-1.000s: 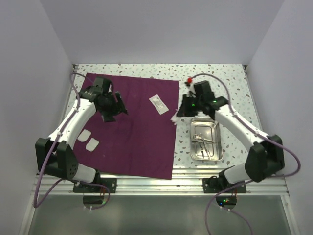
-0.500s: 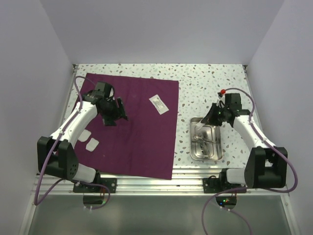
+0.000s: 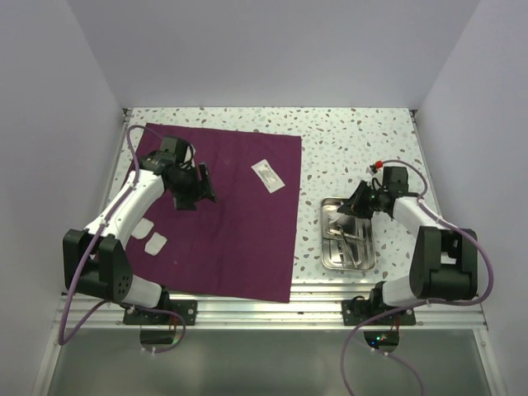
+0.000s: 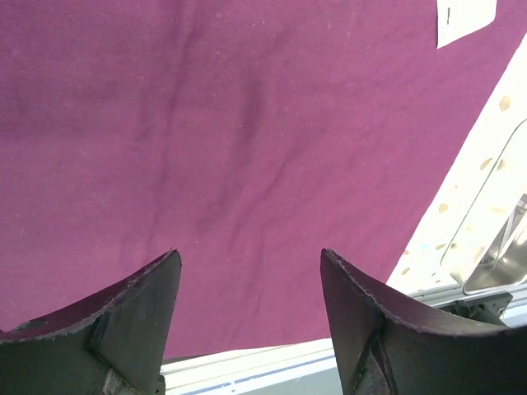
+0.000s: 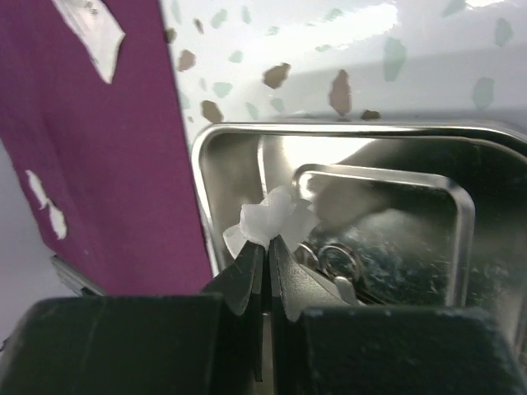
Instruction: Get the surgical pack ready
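Observation:
The surgical pack's maroon cloth point(image 3: 239, 239) lies flat on the table. To its right stands the steel tray point(image 3: 365, 247) with thin metal instruments point(image 3: 345, 237) inside. My right gripper point(image 3: 355, 205) hovers over the tray's far end, shut on a crumpled white pad point(image 5: 272, 218); ring handles of the instruments point(image 5: 338, 259) show just beyond it. My left gripper point(image 3: 198, 188) hangs open above the cloth's left part point(image 4: 206, 148), nothing between its fingers point(image 4: 148, 304). Two white pads point(image 3: 148, 235) lie on the cloth's left edge.
A white flat packet point(image 3: 266, 175) rests on the cloth's far right part. Speckled tabletop point(image 3: 355, 140) lies behind the tray. White walls close in the sides and back. An aluminium rail point(image 3: 272, 309) runs along the near edge.
My right arm has swung right from the cloth's right edge to above the tray, carrying the white pad. The left gripper has shifted only slightly.

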You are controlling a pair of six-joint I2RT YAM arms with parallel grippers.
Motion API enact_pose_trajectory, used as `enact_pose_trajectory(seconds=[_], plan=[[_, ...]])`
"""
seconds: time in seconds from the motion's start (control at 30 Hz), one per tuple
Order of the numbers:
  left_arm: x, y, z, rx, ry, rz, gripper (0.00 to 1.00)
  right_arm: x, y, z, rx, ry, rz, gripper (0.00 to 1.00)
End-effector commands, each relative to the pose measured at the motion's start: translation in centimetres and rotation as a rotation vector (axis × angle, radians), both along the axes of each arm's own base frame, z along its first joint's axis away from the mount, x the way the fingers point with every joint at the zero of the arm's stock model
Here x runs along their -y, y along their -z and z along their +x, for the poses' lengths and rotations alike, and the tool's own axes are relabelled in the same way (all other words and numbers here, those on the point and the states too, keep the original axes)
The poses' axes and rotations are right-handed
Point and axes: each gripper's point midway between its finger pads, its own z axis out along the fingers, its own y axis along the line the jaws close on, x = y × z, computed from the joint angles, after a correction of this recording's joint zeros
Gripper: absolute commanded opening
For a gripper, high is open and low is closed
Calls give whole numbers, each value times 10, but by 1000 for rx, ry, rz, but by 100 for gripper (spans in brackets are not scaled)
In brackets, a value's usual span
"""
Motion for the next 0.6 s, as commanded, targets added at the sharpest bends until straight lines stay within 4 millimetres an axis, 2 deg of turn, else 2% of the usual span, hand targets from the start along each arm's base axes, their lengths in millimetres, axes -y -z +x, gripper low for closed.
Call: enact_pose_trajectory(seconds=[0.0,0.1,0.3,0.4,0.43,0.5,0.53,0.57], plan=[[2,-9,15,70,24,-20,73,17,7,1,-30,-1,-105,0],[3,-5,13,63,21,-25,72,27,16,-5,-77,16,-163,0],[2,-5,11,64,9,-26,73,38,26,-11,-147,31,-231,9],[-2,-4,9,60,-7,-5,73,45,24,-15,-176,41,-271,21],[-6,-3,9,59,-18,15,73,45,22,-14,-177,43,-276,30],[-11,-3,6,50,-36,38,75,42,12,-11,-168,37,-281,39],[-17,-2,6,51,-53,68,75,37,5,-10,-157,21,-293,49],[-21,-1,3,37,-73,87,77,40,3,-17,-189,19,-326,53]])
